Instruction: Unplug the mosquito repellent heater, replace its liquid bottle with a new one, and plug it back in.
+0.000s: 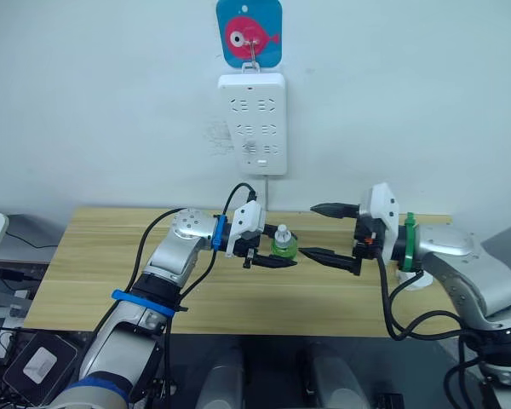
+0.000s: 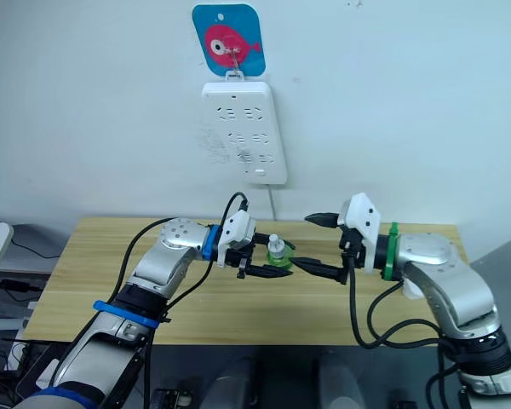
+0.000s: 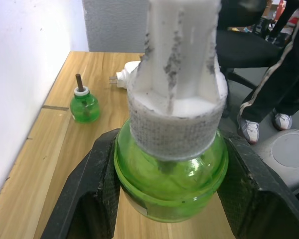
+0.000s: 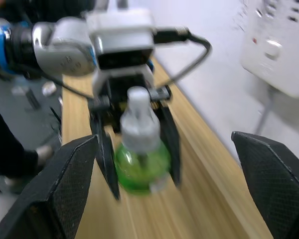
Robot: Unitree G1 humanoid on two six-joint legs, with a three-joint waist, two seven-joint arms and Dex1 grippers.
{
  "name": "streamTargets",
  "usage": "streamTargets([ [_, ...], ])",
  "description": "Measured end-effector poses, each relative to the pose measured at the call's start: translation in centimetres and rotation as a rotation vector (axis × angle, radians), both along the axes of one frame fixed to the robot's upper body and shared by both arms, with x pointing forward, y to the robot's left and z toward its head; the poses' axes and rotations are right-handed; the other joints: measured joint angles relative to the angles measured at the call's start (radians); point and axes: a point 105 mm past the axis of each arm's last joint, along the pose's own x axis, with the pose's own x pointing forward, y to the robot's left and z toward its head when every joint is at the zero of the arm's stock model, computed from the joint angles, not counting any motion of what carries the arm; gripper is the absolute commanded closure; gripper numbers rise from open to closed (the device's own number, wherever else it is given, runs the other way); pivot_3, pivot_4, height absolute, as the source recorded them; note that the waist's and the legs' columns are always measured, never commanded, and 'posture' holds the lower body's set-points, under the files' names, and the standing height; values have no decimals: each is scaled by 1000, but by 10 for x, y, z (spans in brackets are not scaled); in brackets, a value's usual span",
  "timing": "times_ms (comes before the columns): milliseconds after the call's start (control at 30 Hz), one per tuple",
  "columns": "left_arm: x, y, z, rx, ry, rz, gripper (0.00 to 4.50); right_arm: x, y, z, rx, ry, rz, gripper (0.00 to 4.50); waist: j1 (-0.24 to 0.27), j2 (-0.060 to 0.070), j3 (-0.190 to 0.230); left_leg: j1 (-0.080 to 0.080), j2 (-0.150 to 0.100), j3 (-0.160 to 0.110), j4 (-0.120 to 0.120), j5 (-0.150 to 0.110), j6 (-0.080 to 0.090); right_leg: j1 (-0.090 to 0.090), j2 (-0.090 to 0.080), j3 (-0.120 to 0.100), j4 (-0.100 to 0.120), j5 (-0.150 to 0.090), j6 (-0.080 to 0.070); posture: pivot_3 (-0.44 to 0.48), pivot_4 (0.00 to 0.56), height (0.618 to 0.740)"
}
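Green round white-capped bottle (image 3: 170,169), clamped

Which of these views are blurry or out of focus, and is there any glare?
Right wrist view: smeared throughout, the new one and the power strip soft-edged. Left wrist view: the bottle's white cap close up is slightly soft, while its liquid bottle on the table is sharp. Both eye views: evenly lit, crisp, no strong glare.

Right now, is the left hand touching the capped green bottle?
Touching. In the left wrist view both black fingers press against the sides of the capped green bottle, no gap either side.
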Motion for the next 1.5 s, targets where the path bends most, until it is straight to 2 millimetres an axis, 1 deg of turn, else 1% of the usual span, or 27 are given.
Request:
streamTargets([
  [67,-1,-2,0,-5,1,-5,2233,0,15,-2,21,3,12,18,1,0,0,0,0,0,0,0,0,0,0,0,0,0,0,-45,222,740],
  [133,-1,-2,0,-5,1,-7,2233,7,22,-5,11,-10,-13,18,2,0,0,0,-1,0,0,0,0,0,-1,1,0,0,0,-44,222,740],
  [233,-1,-2,0,-4,0,-7,2233,16,21,-13,-12,-16,-64,18,4,0,0,0,-1,0,0,0,0,0,-1,0,0,0,0,-44,223,740],
  [333,-1,-2,0,-4,0,-7,2233,21,18,-16,-27,-25,-89,18,5,0,0,0,-1,0,0,0,0,0,-1,0,-1,0,0,-44,224,740],
  [533,0,-1,0,0,-1,-4,2233,18,0,-18,-70,-33,-89,18,4,0,0,0,-1,0,0,0,0,0,-1,0,-1,0,0,-43,225,740],
  [600,-1,-1,0,1,-1,-5,2233,16,-14,-19,-86,-14,-107,18,5,0,0,0,-1,0,0,0,0,0,-1,0,-1,0,0,-45,225,740],
  [667,0,0,-1,5,0,-2,2233,16,-30,-15,-92,4,-140,18,5,0,0,0,-1,0,0,0,0,0,-1,1,-1,0,0,-49,224,740],
  [733,0,2,-1,8,0,2,2233,10,-34,-8,-68,25,-117,18,5,0,0,0,-1,0,0,0,0,1,-1,0,-1,0,0,-49,224,740],
  [800,0,1,-1,6,0,1,2233,3,-31,-2,-31,54,-74,386,1,0,0,0,0,0,0,0,0,0,0,0,0,0,0,-52,225,740],
  [867,0,1,-1,4,1,-1,2233,-1,-28,0,-7,86,-49,943,1,0,0,0,0,0,0,0,0,0,1,0,0,0,0,-52,225,740],
  [933,0,1,-1,4,1,-1,2233,-1,-25,0,13,106,-44,943,1,0,0,0,0,0,0,0,0,0,1,1,0,0,0,-53,226,740],
  [1033,-1,0,-1,1,1,-4,2233,0,-15,6,49,117,-34,943,2,0,0,0,0,0,0,0,0,0,1,1,0,0,0,-53,226,740],
  [1133,-1,-2,0,-4,-1,-8,2233,3,0,13,98,116,-30,943,2,0,0,0,0,0,0,0,0,0,1,1,0,0,0,-53,226,740],
  [1233,-1,-3,0,-7,-6,-12,2233,3,7,10,109,141,-28,943,2,0,0,0,0,-1,0,0,0,0,0,1,-1,0,0,-53,226,740],
  [1367,-2,-3,0,-7,-8,-14,2233,4,9,6,100,169,-30,943,2,0,0,-1,-1,0,0,0,0,0,0,1,-1,0,0,-50,226,740],
  [1467,-2,-3,0,-8,-9,-15,2233,4,12,2,93,185,-22,1568,2,0,0,-1,0,-1,0,0,0,0,0,1,-1,0,0,-50,226,740],
  [1500,-2,-3,0,-8,-9,-15,2233,4,11,2,93,188,-22,1921,2,0,0,-1,0,-1,0,0,0,0,0,1,-1,0,0,-43,230,740],
])
